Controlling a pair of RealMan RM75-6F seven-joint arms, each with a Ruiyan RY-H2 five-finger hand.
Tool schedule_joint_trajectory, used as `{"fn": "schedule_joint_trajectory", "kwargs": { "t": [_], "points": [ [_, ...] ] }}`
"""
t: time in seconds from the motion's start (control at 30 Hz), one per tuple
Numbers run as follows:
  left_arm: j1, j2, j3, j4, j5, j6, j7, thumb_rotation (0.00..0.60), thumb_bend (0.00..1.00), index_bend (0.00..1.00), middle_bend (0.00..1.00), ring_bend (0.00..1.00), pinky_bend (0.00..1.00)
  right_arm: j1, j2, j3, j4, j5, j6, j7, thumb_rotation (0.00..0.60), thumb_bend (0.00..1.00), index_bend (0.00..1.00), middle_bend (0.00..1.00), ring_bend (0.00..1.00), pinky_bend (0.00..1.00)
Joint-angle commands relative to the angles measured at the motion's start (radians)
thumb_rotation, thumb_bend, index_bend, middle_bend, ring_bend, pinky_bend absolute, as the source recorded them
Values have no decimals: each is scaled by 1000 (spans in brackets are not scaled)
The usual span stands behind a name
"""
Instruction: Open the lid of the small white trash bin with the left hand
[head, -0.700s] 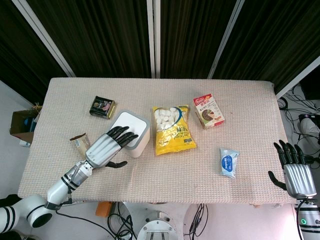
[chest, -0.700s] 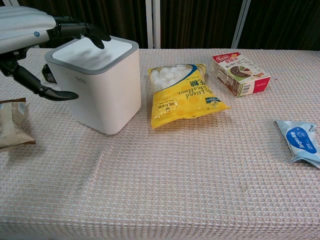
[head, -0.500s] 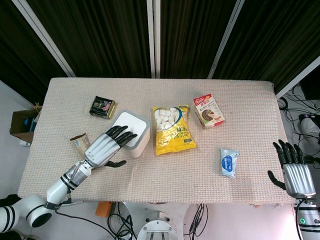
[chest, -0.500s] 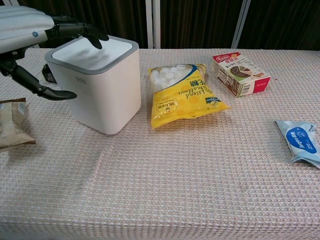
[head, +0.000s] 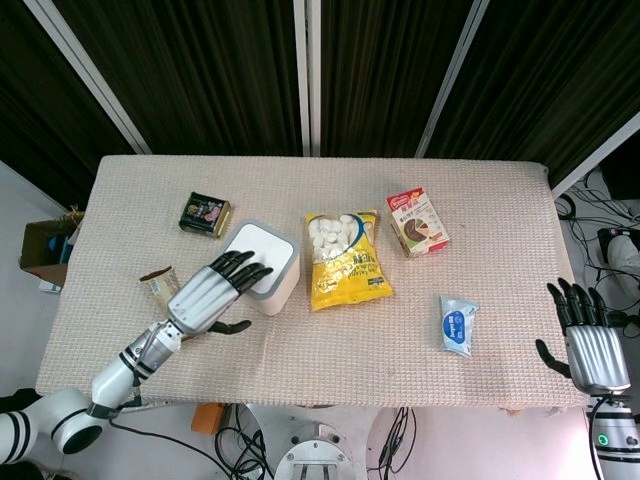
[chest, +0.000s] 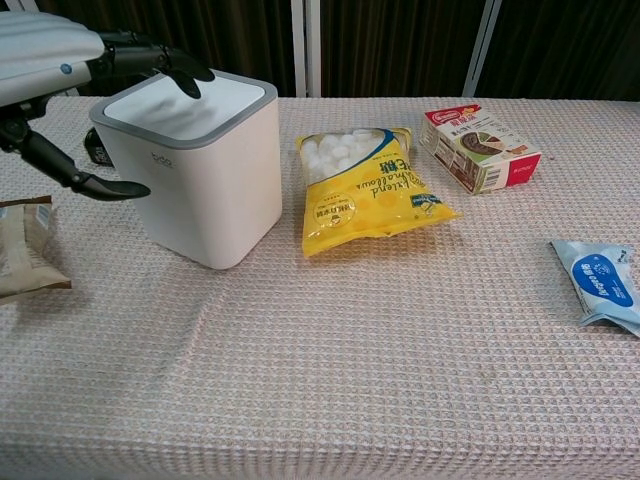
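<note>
The small white trash bin (head: 270, 262) (chest: 205, 175) stands left of centre on the table, its grey-rimmed lid (chest: 195, 100) lying flat and closed. My left hand (head: 212, 293) (chest: 75, 62) hovers over the lid's near-left edge, fingers spread and stretched out above the lid, thumb hanging down beside the bin's left wall. It holds nothing. Whether the fingertips touch the lid I cannot tell. My right hand (head: 590, 340) is off the table's right front corner, fingers apart, empty.
A yellow marshmallow bag (head: 345, 260) lies right of the bin. A red snack box (head: 418, 223), a blue-white packet (head: 458, 325), a dark tin (head: 205, 214) behind the bin and a brown packet (head: 160, 284) just left of my left hand also lie on the cloth.
My left hand has drawn back slightly to the left, so its fingertips reach less far over the lid. The lid has stayed closed. The right hand has not moved.
</note>
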Motion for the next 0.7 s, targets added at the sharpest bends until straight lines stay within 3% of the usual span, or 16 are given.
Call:
{"fn": "schedule_joint_trajectory", "kwargs": {
  "t": [0.03,0.4,0.7],
  "points": [
    [0,1,2,-1,-2,1,-1,437,209,134,259,98,187,-2,-4,4,2,-1,9,-1,600,243,0,0,0,0],
    [-5,-7,12,5,-22,-10,7,440,209,135,407,98,187,-7,-10,7,6,5,16,4,600,245,0,0,0,0],
    [-2,-19,12,14,-33,3,28,436,209,134,396,98,187,-7,-9,8,8,7,15,11,600,245,0,0,0,0]
  ]
}}
